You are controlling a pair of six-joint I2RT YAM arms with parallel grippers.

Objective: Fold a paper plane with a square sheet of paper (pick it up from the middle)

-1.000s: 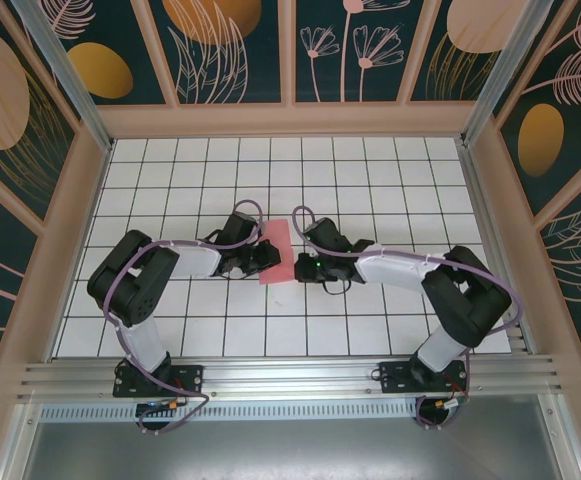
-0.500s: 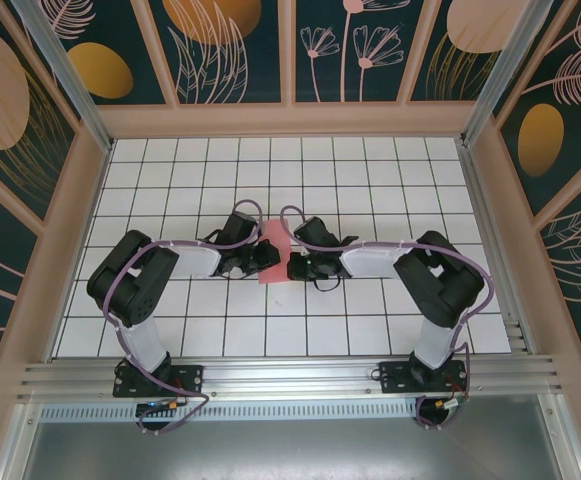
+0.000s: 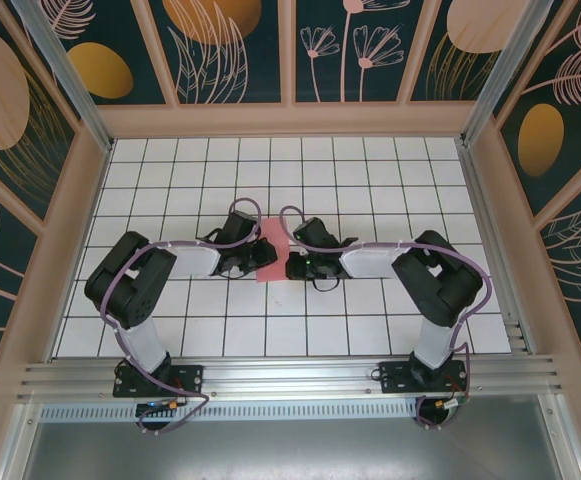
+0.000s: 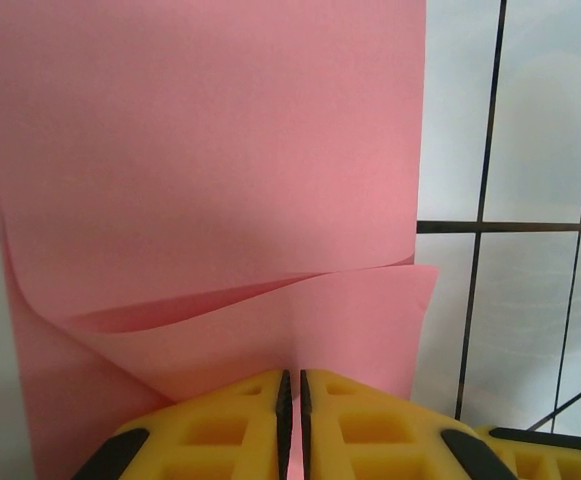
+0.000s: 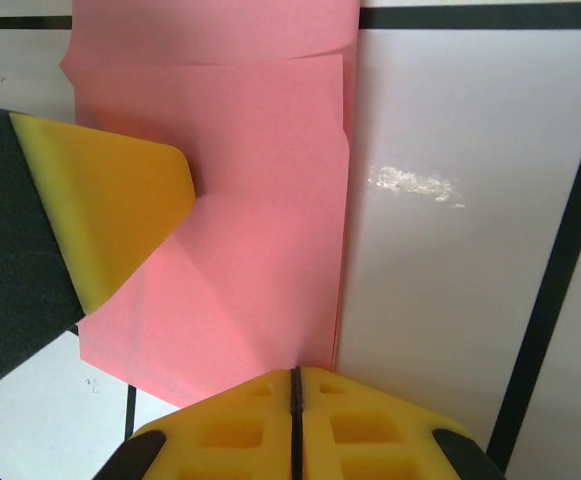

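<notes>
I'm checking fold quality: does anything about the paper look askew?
Yes. In the left wrist view, one layer of the pink paper bows up in a curve just beyond the left tool instead of lying flat.

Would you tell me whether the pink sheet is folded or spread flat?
Folded: the pink sheet lies doubled, one layer curling up over another.

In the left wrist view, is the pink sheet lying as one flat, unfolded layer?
No, the square sheet of paper is folded, one layer curling over another ahead of the left gripper.
</notes>
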